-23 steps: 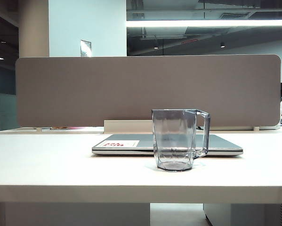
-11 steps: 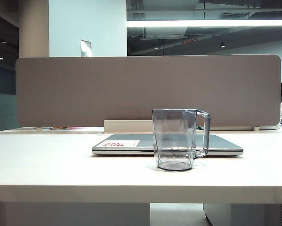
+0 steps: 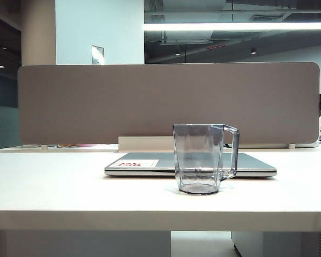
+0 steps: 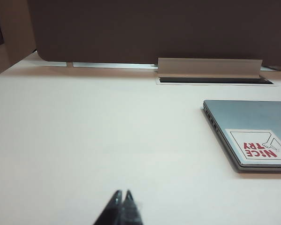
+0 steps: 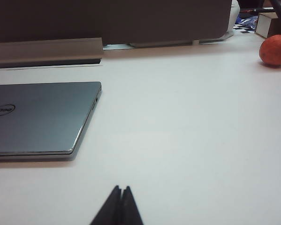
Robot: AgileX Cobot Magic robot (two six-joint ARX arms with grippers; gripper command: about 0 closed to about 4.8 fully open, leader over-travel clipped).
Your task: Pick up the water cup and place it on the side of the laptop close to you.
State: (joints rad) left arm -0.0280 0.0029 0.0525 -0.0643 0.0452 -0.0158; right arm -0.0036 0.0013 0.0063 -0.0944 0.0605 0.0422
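Note:
The smoky-grey transparent water cup [image 3: 199, 158] stands upright on the white table in front of the closed silver laptop [image 3: 149, 165], its handle to the right. Neither arm shows in the exterior view. In the left wrist view, my left gripper [image 4: 123, 193] is shut and empty above bare table, well short of the laptop's corner with the white and red sticker [image 4: 257, 144]. In the right wrist view, my right gripper [image 5: 121, 188] is shut and empty, near the laptop's other end [image 5: 41, 116] with its round logo. The cup is out of both wrist views.
A brown partition [image 3: 165, 101] runs along the table's far edge, with a pale cable-slot flap [image 4: 208, 69] behind the laptop. An orange-red round object [image 5: 275, 50] lies far off by the partition's end. The table's front edge [image 3: 160, 219] is just before the cup.

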